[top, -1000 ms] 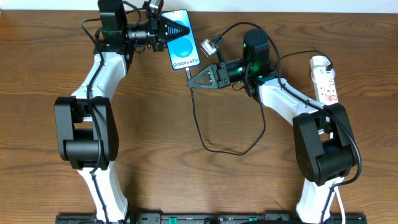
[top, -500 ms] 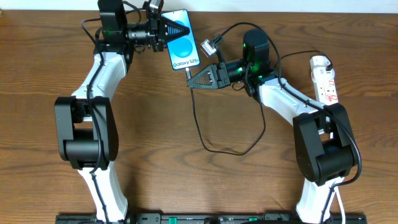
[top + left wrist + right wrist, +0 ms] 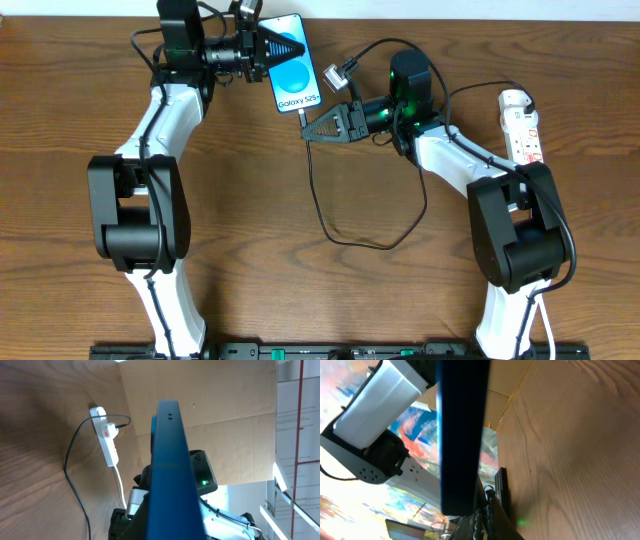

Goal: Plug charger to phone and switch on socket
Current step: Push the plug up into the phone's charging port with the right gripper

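Overhead, the left pincer point(image 3: 296, 47) clamps the phone point(image 3: 300, 82), screen up, and the right pincer point(image 3: 306, 131) is nipped tight on the charger point(image 3: 364, 245) just ahead. The left wrist sees only the phone's thin edge, with the socket point(image 3: 108, 442) beyond.

wood-grain table point(image 3: 250, 200), glossy phone point(image 3: 296, 72), plastic socket point(image 3: 522, 128)

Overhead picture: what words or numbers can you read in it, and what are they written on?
"Galaxy S25+": dark letters on the pale lower part of the screen of the phone; the last sign is tiny, so I am less sure of it.
Red marks on the white socket: too small to read.
Both wrist views: nothing to read.
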`<act>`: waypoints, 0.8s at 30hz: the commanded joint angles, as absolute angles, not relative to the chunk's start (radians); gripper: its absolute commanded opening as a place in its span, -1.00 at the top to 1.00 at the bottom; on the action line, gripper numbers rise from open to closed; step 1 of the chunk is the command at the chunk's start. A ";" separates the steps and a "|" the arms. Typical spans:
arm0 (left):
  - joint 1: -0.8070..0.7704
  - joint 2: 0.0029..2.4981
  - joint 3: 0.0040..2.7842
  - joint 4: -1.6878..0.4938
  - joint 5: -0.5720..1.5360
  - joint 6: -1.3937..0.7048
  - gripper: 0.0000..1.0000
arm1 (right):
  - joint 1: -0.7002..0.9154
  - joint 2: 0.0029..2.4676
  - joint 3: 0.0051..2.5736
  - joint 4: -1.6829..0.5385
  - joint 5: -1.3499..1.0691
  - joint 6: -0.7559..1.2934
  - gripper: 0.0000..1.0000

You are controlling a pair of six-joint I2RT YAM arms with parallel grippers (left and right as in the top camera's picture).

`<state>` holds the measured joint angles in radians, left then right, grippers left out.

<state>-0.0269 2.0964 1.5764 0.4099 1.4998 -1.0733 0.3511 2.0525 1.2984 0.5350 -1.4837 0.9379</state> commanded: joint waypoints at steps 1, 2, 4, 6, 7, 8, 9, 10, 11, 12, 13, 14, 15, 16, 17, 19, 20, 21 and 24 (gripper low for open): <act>-0.034 2.074 1.578 0.422 1.571 -1.071 0.85 | 0.332 2.062 1.311 0.580 -1.380 1.003 0.99; -0.034 2.074 1.578 0.422 1.571 -1.071 0.86 | 0.332 2.062 1.311 0.593 -1.373 1.014 0.98; -0.034 2.074 1.578 0.426 1.571 -1.071 0.85 | 0.332 2.062 1.311 0.596 -1.359 1.025 0.98; -0.034 2.074 1.578 0.426 1.571 -1.071 0.85 | 0.332 2.062 1.311 0.596 -1.355 1.025 0.98; -0.034 2.074 1.578 0.426 1.571 -1.070 0.86 | 0.332 2.062 1.311 0.596 -1.355 1.025 0.98; -0.034 2.074 1.578 0.426 1.571 -1.070 0.85 | 0.332 2.062 1.311 0.596 -1.355 1.025 0.99; -0.034 2.074 1.578 0.429 1.571 -1.070 0.85 | 0.332 2.062 1.311 0.598 -1.353 1.027 0.99; -0.034 2.074 1.578 0.429 1.571 -1.070 0.85 | 0.332 2.062 1.311 0.612 -1.352 1.038 0.98; -0.034 2.074 1.578 0.429 1.571 -1.070 0.85 | 0.332 2.062 1.311 0.627 -1.352 1.048 0.99; -0.034 2.074 1.578 0.429 1.571 -1.070 0.85 | 0.332 2.062 1.311 0.641 -1.350 1.055 0.99; -0.034 2.074 1.578 0.429 1.571 -1.070 0.86 | 0.332 2.062 1.311 0.664 -1.347 1.065 0.98; -0.034 2.074 1.578 0.429 1.571 -1.069 0.85 | 0.332 2.062 1.311 0.690 -1.344 1.081 0.99; -0.034 2.074 1.578 0.429 1.571 -1.069 0.85 | 0.332 2.062 1.311 0.713 -1.340 1.100 0.99; -0.034 2.074 1.578 0.429 1.571 -1.069 0.85 | 0.332 2.062 1.311 0.723 -1.335 1.111 0.98; -0.034 2.074 1.578 0.429 1.571 -1.069 0.85 | 0.332 2.062 1.311 0.723 -1.331 1.111 0.98; -0.034 2.074 1.578 0.429 1.571 -1.070 0.85 | 0.332 2.062 1.311 0.723 -1.326 1.111 0.98; -0.034 2.074 1.578 0.429 1.571 -1.069 0.86 | 0.332 2.062 1.311 0.722 -1.325 1.111 0.99; -0.034 2.074 1.578 0.429 1.571 -1.069 0.86 | 0.332 2.062 1.311 0.722 -1.325 1.111 0.99; -0.035 2.074 1.578 0.429 1.571 -1.069 0.86 | 0.332 2.062 1.311 0.723 -1.311 1.125 0.98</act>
<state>-0.0204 2.0964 1.5764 0.4267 1.4754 -1.0760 0.3519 2.0556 1.2945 0.7116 -1.4586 1.1015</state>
